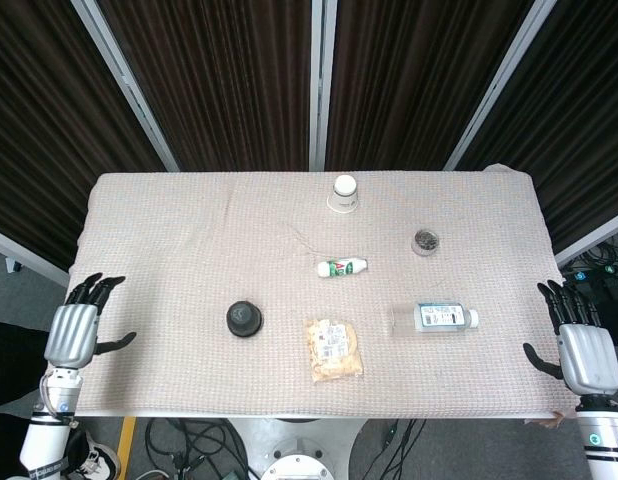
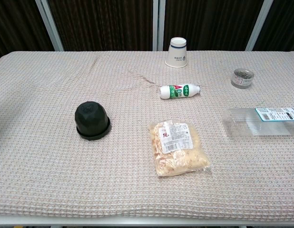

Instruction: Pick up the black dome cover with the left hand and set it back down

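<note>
We see a table (image 1: 189, 220) covered with a pale waffle-weave cloth (image 2: 52, 180). On the cloth, left of center, sits the black dome cover (image 2: 92, 120). Just right of center lies a clear snack bag (image 2: 178, 147) with a white label. Above it a small white bottle (image 2: 179, 90) lies on its side. An upturned paper cup (image 2: 177, 52) stands at top center. At right we find a small round tin (image 2: 242, 78) and a clear plastic bottle (image 2: 261, 121) lying flat.

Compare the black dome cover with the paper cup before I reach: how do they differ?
The black dome cover is dark, squat and rounded; the paper cup is white, taller and tapered. The dome sits on the table's near left part, nearer the left hand; the cup stands at the far edge. Both rest mouth-down, untouched.
</note>
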You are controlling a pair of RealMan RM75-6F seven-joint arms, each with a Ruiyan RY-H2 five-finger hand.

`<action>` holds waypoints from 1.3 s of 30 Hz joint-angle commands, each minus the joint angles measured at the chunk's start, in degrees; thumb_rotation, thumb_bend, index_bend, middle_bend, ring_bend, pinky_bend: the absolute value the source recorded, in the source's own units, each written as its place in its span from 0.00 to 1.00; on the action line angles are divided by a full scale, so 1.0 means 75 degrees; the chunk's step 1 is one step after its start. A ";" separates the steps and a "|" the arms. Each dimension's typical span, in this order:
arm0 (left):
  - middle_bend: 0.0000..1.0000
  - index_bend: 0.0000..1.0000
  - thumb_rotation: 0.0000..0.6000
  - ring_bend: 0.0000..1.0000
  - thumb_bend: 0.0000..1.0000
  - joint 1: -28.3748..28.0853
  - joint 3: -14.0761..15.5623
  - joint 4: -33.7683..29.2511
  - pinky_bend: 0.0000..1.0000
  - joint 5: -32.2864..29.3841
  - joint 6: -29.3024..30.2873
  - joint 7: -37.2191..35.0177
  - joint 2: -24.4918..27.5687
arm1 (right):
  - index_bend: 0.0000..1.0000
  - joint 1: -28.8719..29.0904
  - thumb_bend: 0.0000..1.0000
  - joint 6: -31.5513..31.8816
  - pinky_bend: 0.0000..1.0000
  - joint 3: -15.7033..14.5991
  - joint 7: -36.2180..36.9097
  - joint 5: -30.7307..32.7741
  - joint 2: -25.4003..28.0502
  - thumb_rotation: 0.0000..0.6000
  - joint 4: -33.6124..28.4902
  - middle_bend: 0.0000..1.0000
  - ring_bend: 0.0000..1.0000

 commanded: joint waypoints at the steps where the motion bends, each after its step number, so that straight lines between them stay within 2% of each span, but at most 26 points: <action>1: 0.22 0.17 1.00 0.11 0.00 0.0008 0.0011 -0.0030 0.19 0.0018 0.0020 0.0028 0.0007 | 0.02 -0.0011 0.19 0.0015 0.01 -0.0002 -0.0013 -0.0002 0.0038 1.00 -0.0040 0.05 0.00; 18: 0.22 0.16 1.00 0.11 0.00 -0.0047 0.0212 0.0248 0.19 0.0054 -0.0289 -0.0173 -0.0207 | 0.02 -0.0018 0.20 0.0143 0.01 0.0069 0.0108 -0.0072 0.0143 1.00 -0.0150 0.05 0.00; 26: 0.22 0.16 1.00 0.11 0.00 -0.0210 0.0238 0.0732 0.19 -0.0019 -0.0641 -0.0362 -0.0698 | 0.02 -0.0063 0.20 0.0269 0.01 0.0084 0.0072 -0.0128 0.0284 1.00 -0.0195 0.05 0.00; 34: 0.12 0.12 1.00 0.07 0.00 -0.0492 0.0194 0.1313 0.18 -0.0141 -0.1115 -0.0412 -0.1220 | 0.02 -0.0042 0.20 0.0170 0.01 0.0060 0.0173 -0.0102 0.0237 1.00 -0.0077 0.04 0.00; 39: 0.11 0.11 1.00 0.06 0.00 -0.0751 0.0120 0.1424 0.18 -0.0093 -0.1379 -0.0594 -0.1441 | 0.02 -0.0027 0.20 0.0156 0.01 0.0087 0.0179 -0.0064 0.0228 1.00 -0.0053 0.04 0.00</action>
